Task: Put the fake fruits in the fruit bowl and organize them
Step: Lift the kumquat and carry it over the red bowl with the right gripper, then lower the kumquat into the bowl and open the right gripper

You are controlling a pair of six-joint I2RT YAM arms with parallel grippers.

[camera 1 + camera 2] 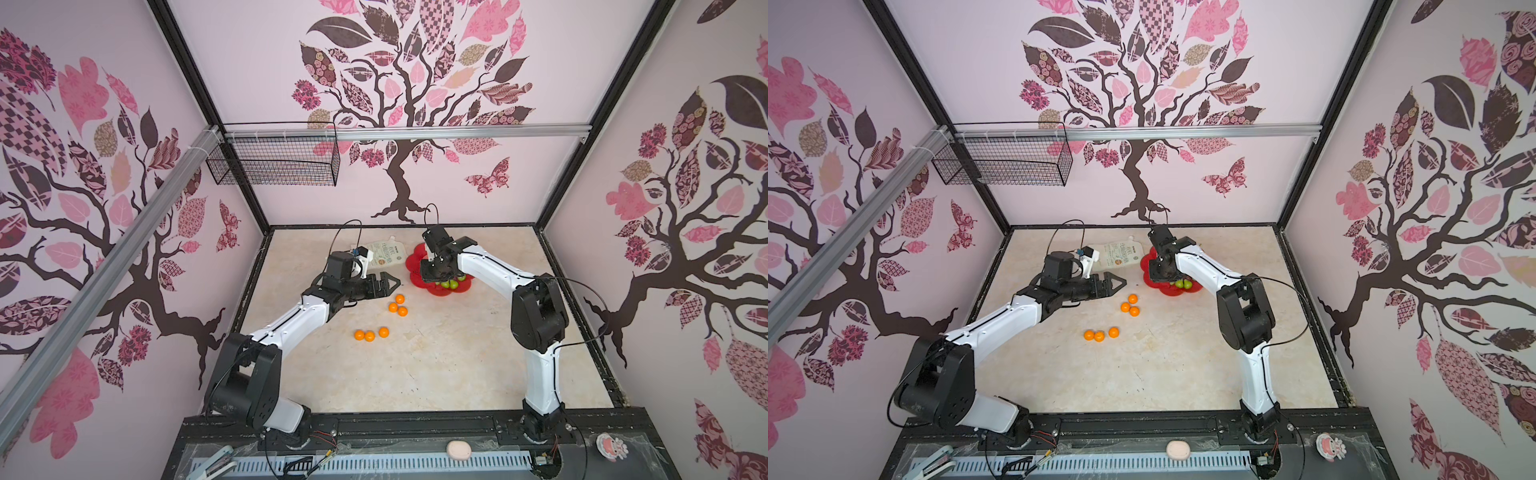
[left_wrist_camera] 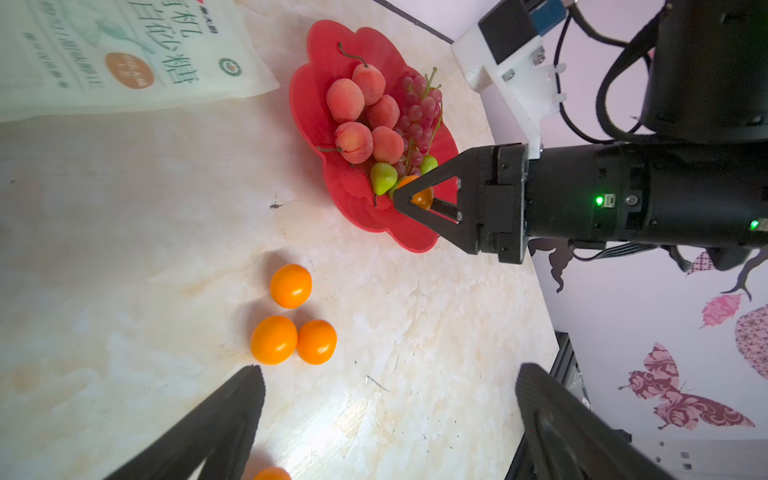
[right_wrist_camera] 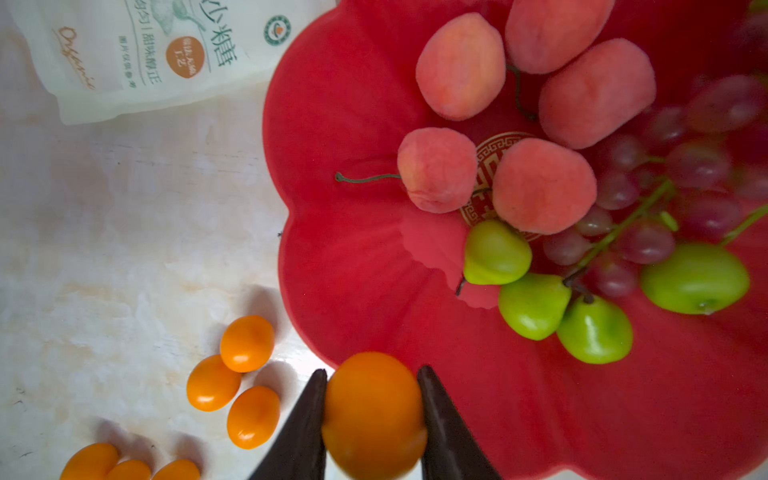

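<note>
Tangerine (image 3: pixel 374 415) first: we see it clamped between the dark jaws of the right gripper (image 3: pixel 372 372), hanging over the edge of the fruit bowl (image 3: pixel 353 208) on the side nearest the loose fruit. We judge that letting go here is risky. The spot is on the sloping, glossy petal rim, so a round fruit could roll back onto the table (image 1: pixel 415 365), or run inward and knock the green pears (image 3: pixel 534 305) (they lie loose, just inside). Peaches (image 3: pixel 461 66) and the grape bunch (image 3: pixel 648 241) fill the bowl's middle and far part, leaving little flat room.

In a top view three loose tangerines (image 1: pixel 397 305) lie at about eight o'clock from the bowl, another tangerine trio (image 1: pixel 370 335) lies farther out the same way, and the white pouch (image 1: pixel 384 254) sits near ten o'clock. The left gripper (image 2: pixel 388 370) hangs spread wide and empty just short of the nearer three. The arms are close and could clash.

Hidden: in both top views the right wrist covers the held fruit and much of the bowl; its height over the rim we cannot tell; the gold emblem (image 3: pixel 490 166) is half covered; the grapes are blurred
</note>
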